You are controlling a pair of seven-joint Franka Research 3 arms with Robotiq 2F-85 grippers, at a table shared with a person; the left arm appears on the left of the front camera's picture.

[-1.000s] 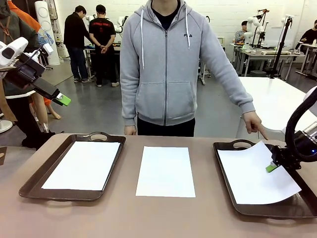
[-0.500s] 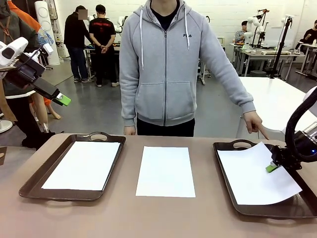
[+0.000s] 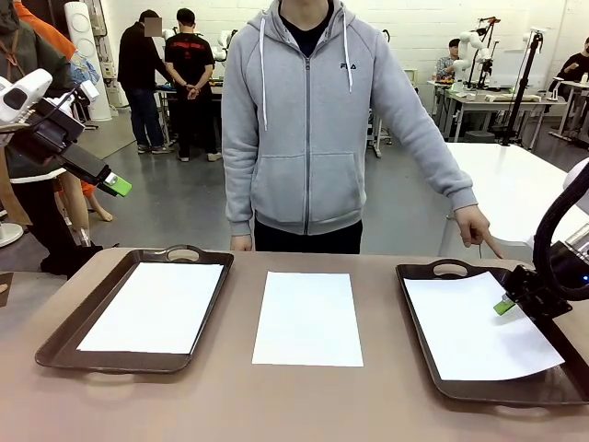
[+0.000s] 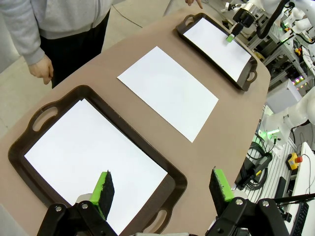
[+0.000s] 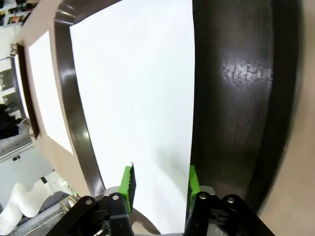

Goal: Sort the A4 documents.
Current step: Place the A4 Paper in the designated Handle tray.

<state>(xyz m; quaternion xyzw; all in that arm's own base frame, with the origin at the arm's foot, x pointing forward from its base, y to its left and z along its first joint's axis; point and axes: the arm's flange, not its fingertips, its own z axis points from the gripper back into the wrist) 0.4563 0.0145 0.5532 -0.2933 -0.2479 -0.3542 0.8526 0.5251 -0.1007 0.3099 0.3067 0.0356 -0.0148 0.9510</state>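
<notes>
- three sheets: the left sheet (image 3: 155, 307) lies in the left tray (image 3: 184, 251), the middle sheet (image 3: 307, 318) on the bare table (image 3: 304, 396), the right sheet (image 3: 474, 330) in the right tray (image 3: 448, 268).
- the right sheet curls up a little at its right side. a bump from the gripper could push it out.
- right gripper (image 3: 504, 307): partly open over that sheet's edge, holding nothing.
- left gripper (image 3: 115, 186): wide open, up high, empty.

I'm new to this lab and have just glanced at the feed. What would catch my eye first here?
Three white A4 documents lie in a row: one in the left tray, one on the bare table in the middle, and one in the right tray. The right gripper, open, sits at the right-tray sheet's right edge. The person's hand points down toward that tray.
</notes>
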